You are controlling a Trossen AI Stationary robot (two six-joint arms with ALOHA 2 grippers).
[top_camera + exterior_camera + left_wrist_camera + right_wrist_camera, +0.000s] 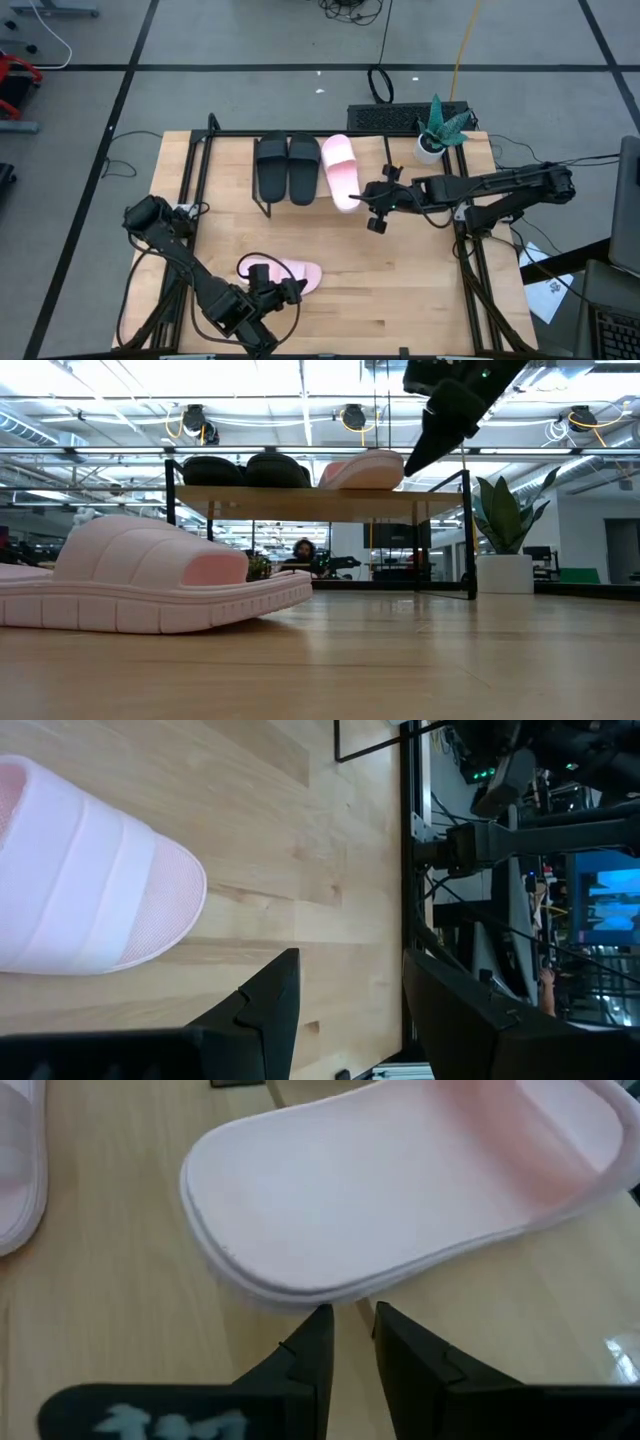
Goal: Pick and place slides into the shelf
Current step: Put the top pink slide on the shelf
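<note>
Closest to us, one pink slide lies flat on the table near its front edge, and the left gripper hovers well above it, fingers apart, holding nothing. Plenty of bare wood stretches between there and the shelf. Up on the shelf: two black slides, side by side, and the other pink one next to them, heel overhanging the front edge. Right gripper hovers just off that heel, nearly closed, empty.
</note>
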